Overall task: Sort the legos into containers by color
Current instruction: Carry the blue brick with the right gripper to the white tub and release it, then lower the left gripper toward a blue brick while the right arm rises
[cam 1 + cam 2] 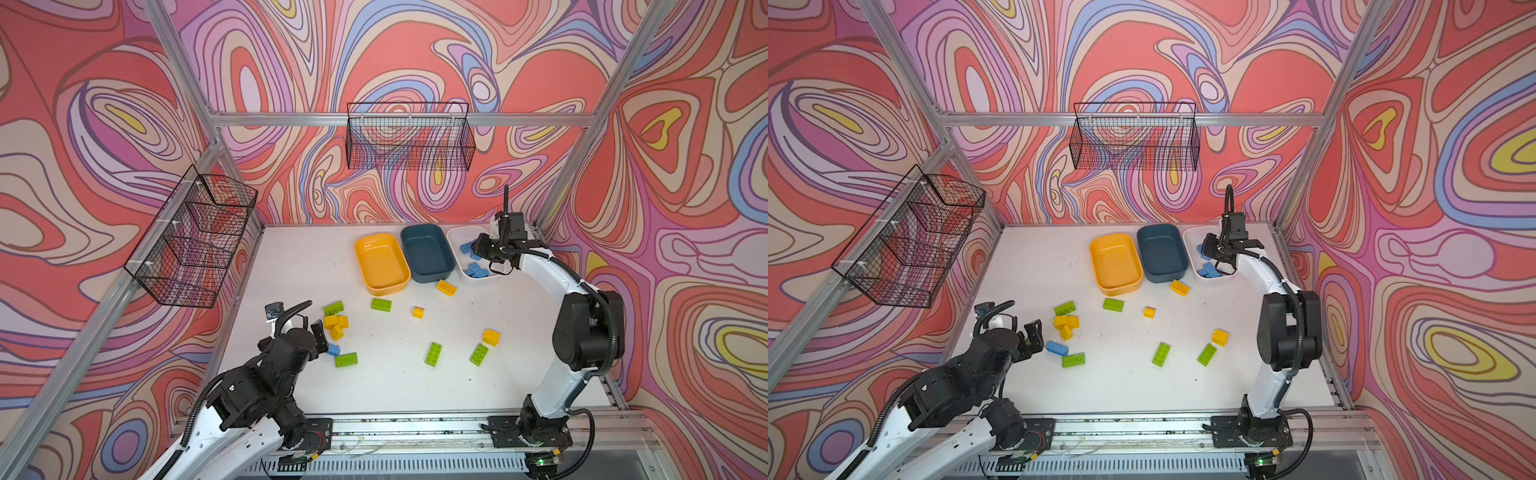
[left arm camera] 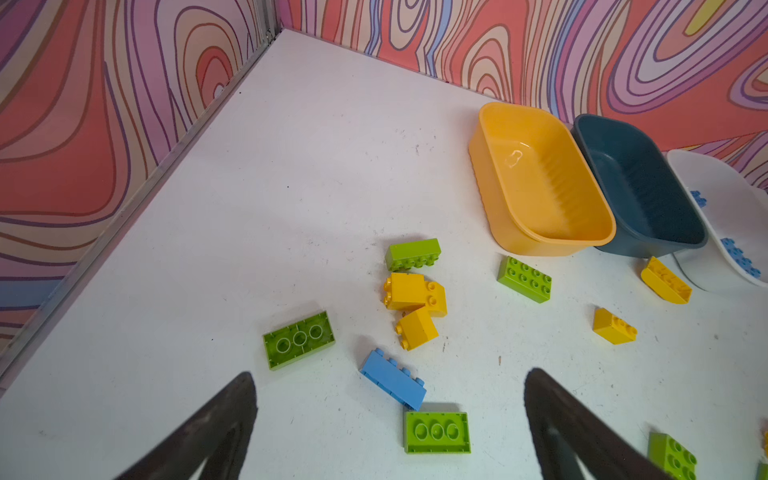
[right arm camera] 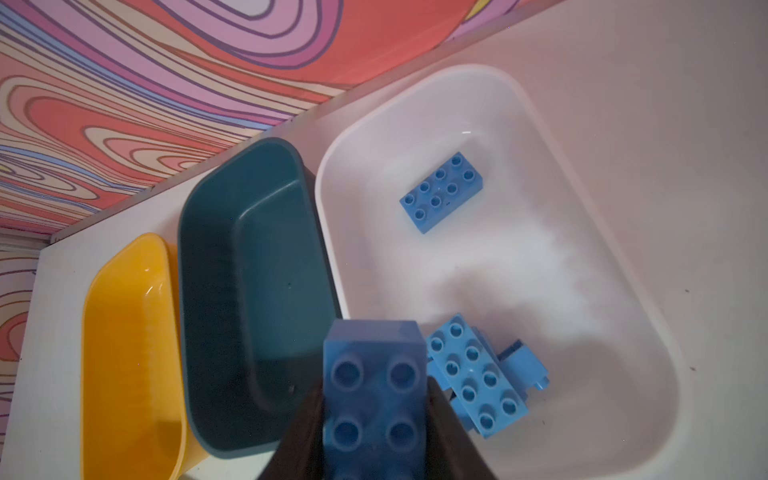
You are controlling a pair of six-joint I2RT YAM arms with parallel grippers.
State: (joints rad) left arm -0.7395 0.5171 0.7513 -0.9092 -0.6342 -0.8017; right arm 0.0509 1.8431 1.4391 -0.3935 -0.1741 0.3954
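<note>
1. The right pincer point(image 3: 374, 419) is clamping a blue brick point(image 3: 374, 374) between fingers drawn in tight against its sides, with the studs facing the wrist camera. It is hanging above the white container point(image 3: 561, 270), close to the side that neighbours the teal container point(image 3: 249, 249).
2. The left pincer point(image 2: 390, 376) is standing spread as wide as it goes and is gripping nothing. It is hovering low over the tabletop point(image 1: 291, 270) near the front left. A loose blue brick point(image 1: 1057, 348) is lying just ahead of it, in line with the gap between its fingers, and nothing is touching it.
3. Three containers are sitting side by side at the back of the tabletop. In both top views they are running left to right: the yellow container point(image 1: 382, 262), then the teal one, then the white one.
4. At least three blue bricks point(image 3: 440, 191) are lying inside the white container. One is lying alone and two are overlapping, with the lower one partly hidden.
5. Six green bricks point(image 1: 381, 304) are lying scattered on the tabletop.
6. Six yellow bricks point(image 1: 446, 287) are lying out there too. Three are bunched together and touching, near the loose blue brick, and three are lying singly.
7. Two black wire baskets point(image 1: 409, 137) are hanging on the patterned walls, one at the back and one on the left.
</note>
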